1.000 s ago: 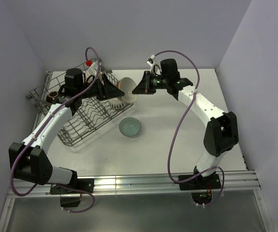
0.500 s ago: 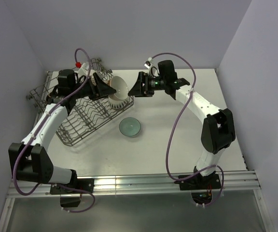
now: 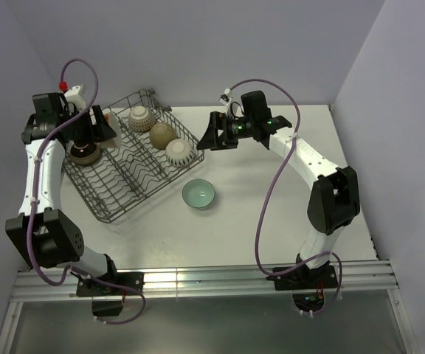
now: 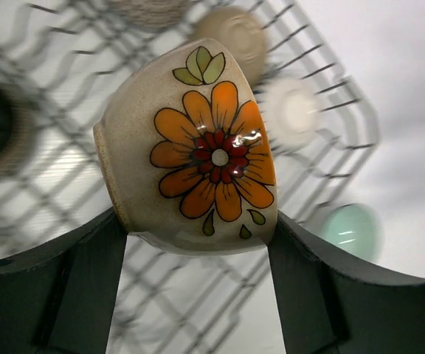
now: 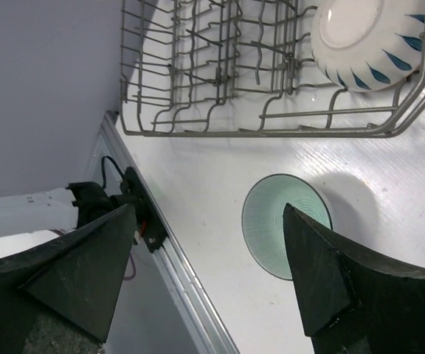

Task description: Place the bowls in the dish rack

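Left gripper (image 3: 92, 127), far left of the table (image 3: 271, 221), above the end of the dish rack (image 3: 131, 177); its jaws pinch the flowered bowl (image 4: 198, 147) across the wall, bowl tipped on its side, in the air over the tines. Right gripper (image 3: 211, 136) hangs beyond the rack's right side, jaws spread, nothing between them; the teal bowl (image 3: 198, 193) sits upright on the table below it, just beside the rack and apart from it. In the rack I count a dark bowl (image 3: 84, 153) near the held one, two beige bowls, and a white bowl with blue drops (image 5: 367, 33).

Hazards as I judge them: the glazed wall gives the pads little bite, so a fast descent could let the flowered bowl slip or rotate; lowering without an offset could knock it against the dark bowl; a release off the tines could leave it rolling; pressing down could shove the light wire rack; the teal bowl may skid away under a rim pinch.
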`<control>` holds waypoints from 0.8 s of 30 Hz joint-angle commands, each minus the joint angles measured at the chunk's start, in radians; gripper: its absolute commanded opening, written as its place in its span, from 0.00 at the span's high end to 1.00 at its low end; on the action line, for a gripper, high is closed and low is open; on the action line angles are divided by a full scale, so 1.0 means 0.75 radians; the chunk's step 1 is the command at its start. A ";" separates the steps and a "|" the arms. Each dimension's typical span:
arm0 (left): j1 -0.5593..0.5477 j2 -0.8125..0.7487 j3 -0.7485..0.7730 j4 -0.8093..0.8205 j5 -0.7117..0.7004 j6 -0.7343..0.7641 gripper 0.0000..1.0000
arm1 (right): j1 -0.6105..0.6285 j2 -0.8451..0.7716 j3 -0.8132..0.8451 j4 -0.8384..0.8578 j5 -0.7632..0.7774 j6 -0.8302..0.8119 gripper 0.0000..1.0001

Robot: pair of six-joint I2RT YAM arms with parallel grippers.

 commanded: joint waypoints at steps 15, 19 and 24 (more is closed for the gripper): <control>0.036 0.025 0.053 -0.080 -0.503 0.850 1.00 | 0.003 -0.040 0.026 -0.195 0.023 -0.263 0.10; 0.036 0.037 0.010 -0.074 -0.573 0.924 1.00 | 0.003 -0.032 0.041 -0.221 0.021 -0.282 0.09; 0.034 0.016 -0.078 -0.050 -0.630 0.979 1.00 | 0.003 -0.024 0.049 -0.250 0.023 -0.306 0.08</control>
